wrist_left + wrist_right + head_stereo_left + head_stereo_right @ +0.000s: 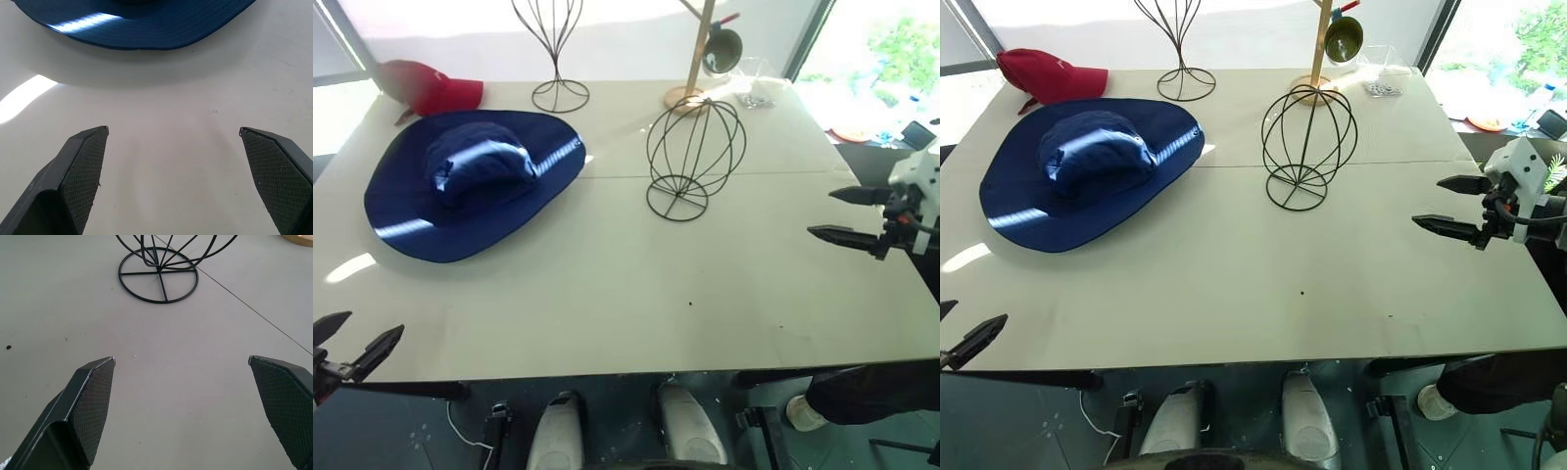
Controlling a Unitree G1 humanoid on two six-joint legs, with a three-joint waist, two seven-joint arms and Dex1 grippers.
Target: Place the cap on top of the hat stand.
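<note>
The cap (475, 184) lies flat on the table (626, 294) in the upper left of the head views, crown up, with its wide brim spread around it. The hat stand (693, 160) stands upright right of it, near the centre, well apart from the brim. Nothing is on it yet.

The left gripper (352, 352) is at the lower left edge, empty, with its fingers spread wide. The right gripper (847, 215) is at the right edge, also wide and empty.

The cap looks soft, light and floppy, so I think the brim will droop when lifted. A pinch at the brim edge near the left gripper seems the easiest hold, perhaps with both grippers on opposite sides.

The left wrist view shows the brim edge raised off the table. The right wrist view shows the spokes in the stand's ring base.
</note>
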